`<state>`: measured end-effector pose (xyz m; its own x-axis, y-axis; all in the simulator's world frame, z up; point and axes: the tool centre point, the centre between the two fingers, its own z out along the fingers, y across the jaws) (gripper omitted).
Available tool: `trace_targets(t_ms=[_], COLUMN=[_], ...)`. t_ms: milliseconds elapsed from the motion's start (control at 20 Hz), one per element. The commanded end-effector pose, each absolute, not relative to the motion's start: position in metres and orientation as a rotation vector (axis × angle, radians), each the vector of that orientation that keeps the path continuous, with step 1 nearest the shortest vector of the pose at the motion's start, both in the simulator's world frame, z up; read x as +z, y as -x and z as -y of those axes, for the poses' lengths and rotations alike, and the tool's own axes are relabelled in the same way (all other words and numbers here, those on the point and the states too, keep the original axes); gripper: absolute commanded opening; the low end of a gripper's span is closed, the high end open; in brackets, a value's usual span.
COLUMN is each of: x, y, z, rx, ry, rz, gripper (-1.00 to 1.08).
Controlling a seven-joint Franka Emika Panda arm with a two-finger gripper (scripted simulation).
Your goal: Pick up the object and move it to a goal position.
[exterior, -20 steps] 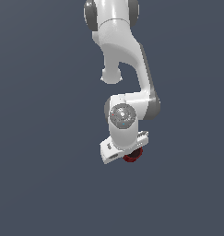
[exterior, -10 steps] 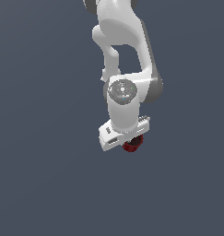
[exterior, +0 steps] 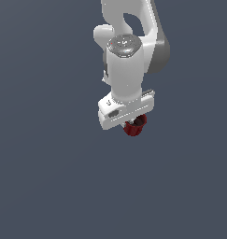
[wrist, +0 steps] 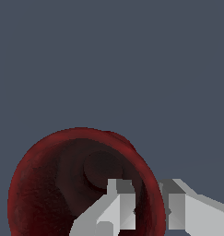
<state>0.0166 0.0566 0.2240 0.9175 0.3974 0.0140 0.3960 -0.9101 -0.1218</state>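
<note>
The object, a small dark red mug (exterior: pixel 135 126), hangs just under my white gripper (exterior: pixel 132 122) in the exterior view, partly hidden by the hand. The wrist view looks into the mug (wrist: pixel 62 179): a dark interior under a red rim. One finger (wrist: pixel 114 207) is inside the mug and the other finger (wrist: pixel 182 205) is outside, with the mug's wall pinched between them. My gripper (wrist: pixel 150 207) is shut on the mug's rim. The handle does not show clearly.
Only a plain dark grey-blue background surrounds the arm (exterior: pixel 129 60) in both views. No table edge, container or other object shows.
The arm with the mug has risen and come nearer to the exterior camera, so it looks larger. The mug stays held in the gripper.
</note>
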Motion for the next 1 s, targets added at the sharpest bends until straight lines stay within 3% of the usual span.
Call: trace_targets(t_ms=[0, 550, 950], x=[0.248, 0.337, 0.368], y=[-0.004, 0.042, 0.057], z=[-0.056, -0.053, -0.052], rx=[0.012, 0.011, 0.01], ry=[2.957, 2.955, 2.954], rz=[0.614, 0.615, 0.615], gripper=[-1.0, -1.0, -1.0])
